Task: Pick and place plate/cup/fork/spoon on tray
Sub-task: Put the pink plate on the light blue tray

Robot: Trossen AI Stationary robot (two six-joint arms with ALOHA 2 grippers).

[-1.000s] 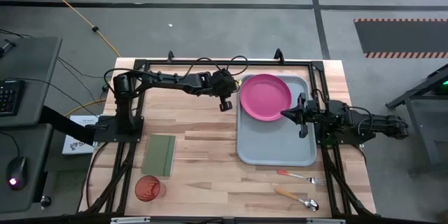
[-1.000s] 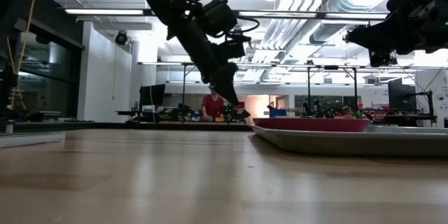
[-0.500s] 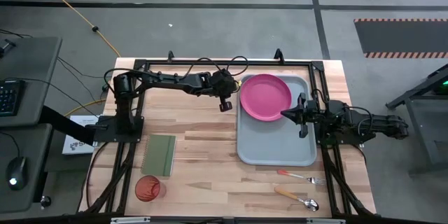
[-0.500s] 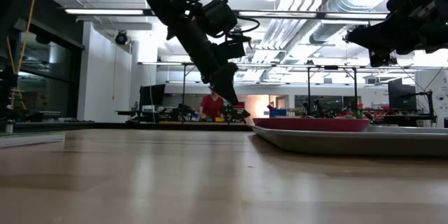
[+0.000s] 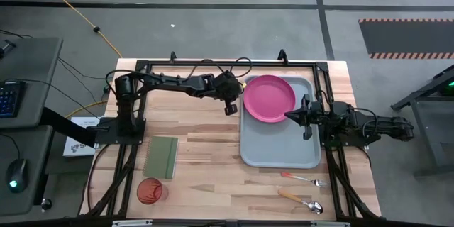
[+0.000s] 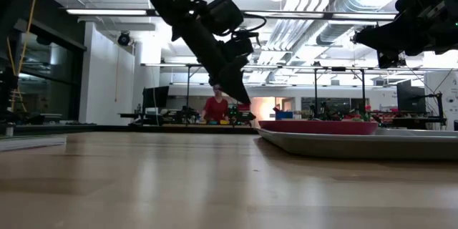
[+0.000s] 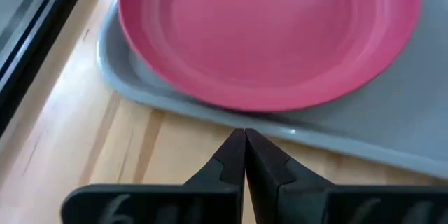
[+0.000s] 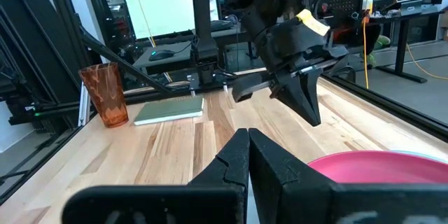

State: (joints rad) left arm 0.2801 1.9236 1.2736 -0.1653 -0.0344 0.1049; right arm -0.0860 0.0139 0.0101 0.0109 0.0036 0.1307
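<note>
A: Plate (image 5: 269, 98) status?
B: On the tray (image 5: 278, 149), just ahead of the left gripper (image 7: 244, 155) tips; fingers pressed together, empty.
A: Right gripper (image 8: 248, 155)?
B: Closed too, holding nothing, plate rim beside its tips.

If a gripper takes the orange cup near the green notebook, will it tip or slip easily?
The cup stands upright, taller than wide, so a sideways push would probably tip it. It looks like thin translucent plastic, likely light. Its faceted wall may give the fingers some hold, yet smooth plastic could slip.
</note>
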